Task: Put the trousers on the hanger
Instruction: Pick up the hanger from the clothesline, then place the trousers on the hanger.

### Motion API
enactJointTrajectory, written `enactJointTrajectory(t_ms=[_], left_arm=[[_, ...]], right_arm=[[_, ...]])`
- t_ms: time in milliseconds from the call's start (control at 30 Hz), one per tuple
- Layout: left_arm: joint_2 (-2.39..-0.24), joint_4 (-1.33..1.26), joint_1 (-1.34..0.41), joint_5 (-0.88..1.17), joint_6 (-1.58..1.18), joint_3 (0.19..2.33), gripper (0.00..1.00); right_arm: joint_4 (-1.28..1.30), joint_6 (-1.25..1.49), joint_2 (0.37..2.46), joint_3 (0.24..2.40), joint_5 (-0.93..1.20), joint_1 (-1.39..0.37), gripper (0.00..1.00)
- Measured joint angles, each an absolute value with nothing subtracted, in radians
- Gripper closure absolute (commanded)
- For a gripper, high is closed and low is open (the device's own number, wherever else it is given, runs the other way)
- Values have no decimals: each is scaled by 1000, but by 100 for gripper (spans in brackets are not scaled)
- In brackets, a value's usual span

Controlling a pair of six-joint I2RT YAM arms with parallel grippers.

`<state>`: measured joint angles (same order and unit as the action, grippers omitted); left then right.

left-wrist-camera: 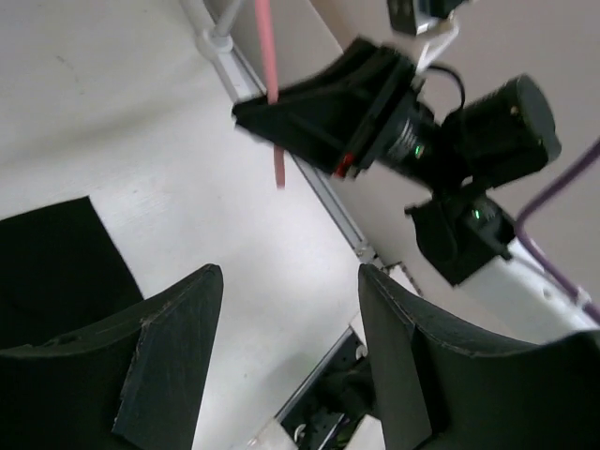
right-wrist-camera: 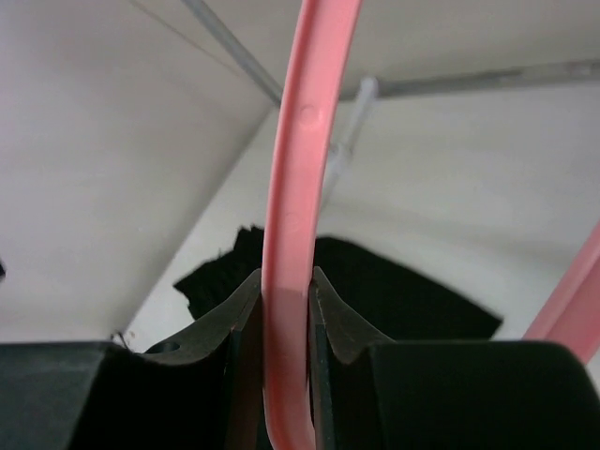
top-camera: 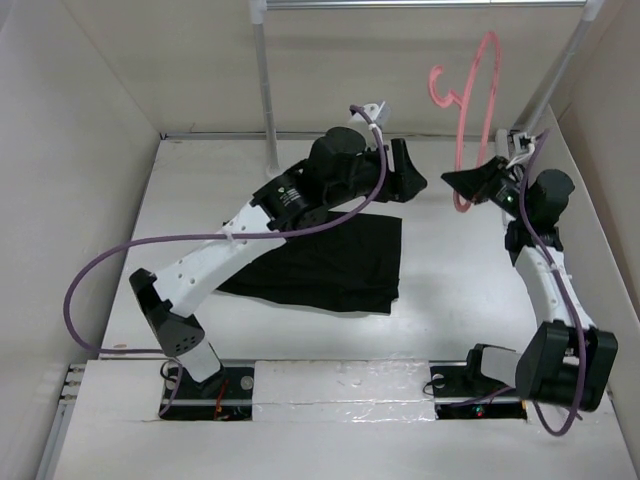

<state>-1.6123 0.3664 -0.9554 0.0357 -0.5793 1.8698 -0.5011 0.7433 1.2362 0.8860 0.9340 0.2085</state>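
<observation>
The black trousers (top-camera: 330, 262) lie folded flat on the white table, also showing in the left wrist view (left-wrist-camera: 56, 272) and the right wrist view (right-wrist-camera: 394, 291). The pale-pink hanger (top-camera: 475, 110) stands upright at the back right, its hook toward the rack. My right gripper (top-camera: 462, 182) is shut on the hanger's lower bar (right-wrist-camera: 291, 281), both pads pressed against the pink rod. My left gripper (top-camera: 412, 178) hovers open above the trousers' far right corner, facing the right gripper; nothing lies between its fingers (left-wrist-camera: 173, 347). A bit of the hanger (left-wrist-camera: 272, 103) shows ahead of it.
White rack poles (top-camera: 266, 90) rise at the back, with a crossbar along the top. Cream walls (top-camera: 70, 150) close in the table on both sides. Purple cables (top-camera: 130, 250) loop off both arms. The arm bases (top-camera: 205, 385) sit at the near edge.
</observation>
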Motion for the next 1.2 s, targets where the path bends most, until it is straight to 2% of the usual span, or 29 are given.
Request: enactJointTrajectory(t_ms=[300, 533, 667, 833, 900, 967, 1200], left_arm=[[-1814, 250, -934, -15, -616, 1873, 41], [-1931, 212, -949, -38, -663, 1850, 43], [-1937, 191, -968, -80, -693, 1840, 51], [-1938, 153, -991, -136, -734, 1832, 51], [-1942, 153, -1002, -165, -748, 1832, 62], [-1943, 146, -1008, -197, -761, 1822, 68], [-1952, 131, -1037, -312, -780, 1801, 64]], right_arm=[[-143, 521, 935, 603, 923, 126, 100], [1, 474, 826, 494, 924, 61, 100], [27, 478, 800, 480, 918, 37, 100], [78, 479, 784, 480, 901, 0, 100], [101, 479, 780, 484, 889, -14, 100], [141, 479, 778, 501, 873, -30, 100], [338, 476, 778, 609, 794, -71, 100]])
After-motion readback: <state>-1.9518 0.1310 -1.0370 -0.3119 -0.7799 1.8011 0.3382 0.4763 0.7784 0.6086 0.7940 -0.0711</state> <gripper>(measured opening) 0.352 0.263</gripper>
